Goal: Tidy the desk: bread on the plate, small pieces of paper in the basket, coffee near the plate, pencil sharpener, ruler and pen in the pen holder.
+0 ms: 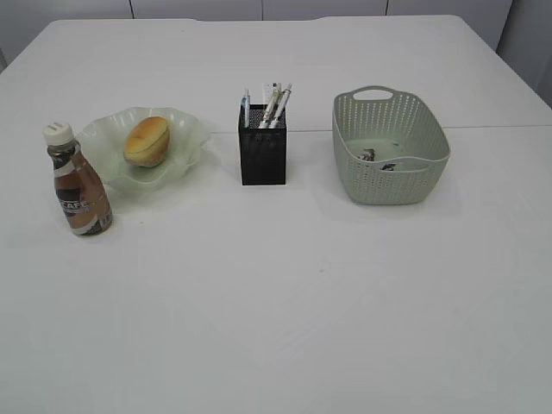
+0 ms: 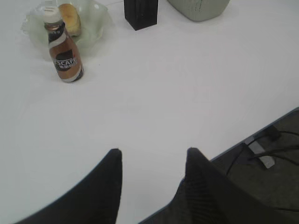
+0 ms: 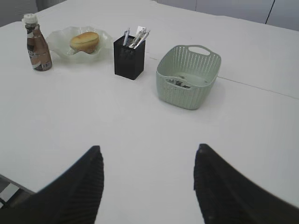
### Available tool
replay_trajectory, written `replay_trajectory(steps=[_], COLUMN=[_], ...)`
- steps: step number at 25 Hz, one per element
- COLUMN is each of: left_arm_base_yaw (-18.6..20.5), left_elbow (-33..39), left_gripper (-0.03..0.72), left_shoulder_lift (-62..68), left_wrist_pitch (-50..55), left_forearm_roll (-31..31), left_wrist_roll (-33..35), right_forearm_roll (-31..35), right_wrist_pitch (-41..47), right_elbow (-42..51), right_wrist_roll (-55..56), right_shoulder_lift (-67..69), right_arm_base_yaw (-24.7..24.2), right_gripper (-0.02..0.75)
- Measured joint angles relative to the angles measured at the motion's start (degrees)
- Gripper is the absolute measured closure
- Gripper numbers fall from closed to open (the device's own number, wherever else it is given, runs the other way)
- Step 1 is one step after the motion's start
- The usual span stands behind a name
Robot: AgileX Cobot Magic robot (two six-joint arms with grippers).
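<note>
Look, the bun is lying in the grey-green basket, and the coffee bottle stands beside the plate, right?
Not quite. The bun lies on the green wavy plate, not in the basket; the exterior view shows it. The coffee bottle does stand beside the plate.

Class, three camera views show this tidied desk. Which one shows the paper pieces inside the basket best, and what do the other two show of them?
The right wrist view: it looks down into the basket, showing the paper pieces against its near wall. The exterior view shows them lower, partly behind the front wall. The left wrist view shows only the basket's outside, no paper.
</note>
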Motion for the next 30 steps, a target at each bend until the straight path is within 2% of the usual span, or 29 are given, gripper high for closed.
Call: replay_trajectory(steps=[6,15,21,25,30], left_arm_base_yaw=[0.0,0.0,0.0,0.0,-0.4], left_elbow=[6.5,12.8,13.8,15.8,16.0], left_gripper=[0.365,0.369,0.372,0.376,0.377], left_shoulder_lift=[-7.8,-8.2,-8.2,-8.2,-8.2], left_wrist_pitch=[0.0,0.2,-2.7,-7.5,-8.3], left_forearm_roll=[0.7,3.1,4.2,1.5,0.8], left_wrist_roll=[0.1,2.3,2.4,2.0,1.8], right_forearm_roll=[2.5,4.0,4.4,4.0,3.6], right_wrist_pitch=[2.3,-1.0,-1.4,-1.1,-1.1], right_elbow=[4.8,11.3,12.9,13.5,13.5], right_wrist_roll=[-0.1,-0.2,-0.9,-1.0,-1.0], right_shoulder_lift=[-1.0,-1.0,-1.0,-1.0,-1.0], right_arm_base_yaw=[0.0,0.0,0.0,0.0,0.0], right_gripper=[0.258,0.257,0.258,0.258,0.258])
